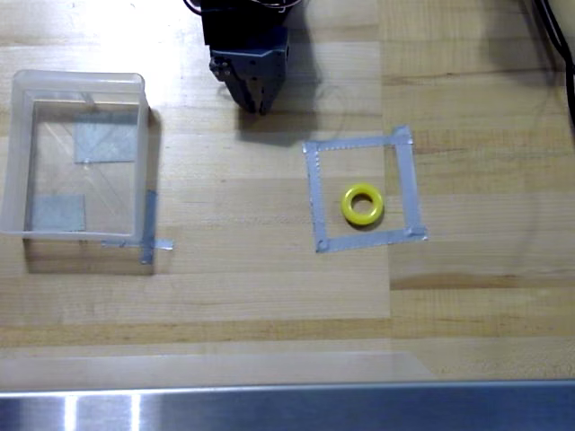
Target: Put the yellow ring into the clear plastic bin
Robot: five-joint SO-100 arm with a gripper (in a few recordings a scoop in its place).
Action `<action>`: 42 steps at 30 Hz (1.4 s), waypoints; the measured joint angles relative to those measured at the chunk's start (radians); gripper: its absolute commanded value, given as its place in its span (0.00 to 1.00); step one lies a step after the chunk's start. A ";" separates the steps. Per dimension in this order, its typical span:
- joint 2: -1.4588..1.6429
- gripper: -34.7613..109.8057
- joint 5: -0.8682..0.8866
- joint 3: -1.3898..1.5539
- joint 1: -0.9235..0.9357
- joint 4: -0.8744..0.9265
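Note:
The yellow ring lies flat on the wooden table inside a square outline of grey tape, right of centre in the overhead view. The clear plastic bin stands at the left, with grey tape patches showing through its bottom and nothing else inside. My gripper hangs at the top centre, dark and pointing down, its fingers together with nothing between them. It is up and to the left of the ring, and to the right of the bin.
Grey tape strips mark the bin's lower right corner. A metal rail runs along the table's front edge. Black cables hang at the top right.

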 measured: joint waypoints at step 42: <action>-0.250 0.25 0.127 -0.281 -0.112 -0.064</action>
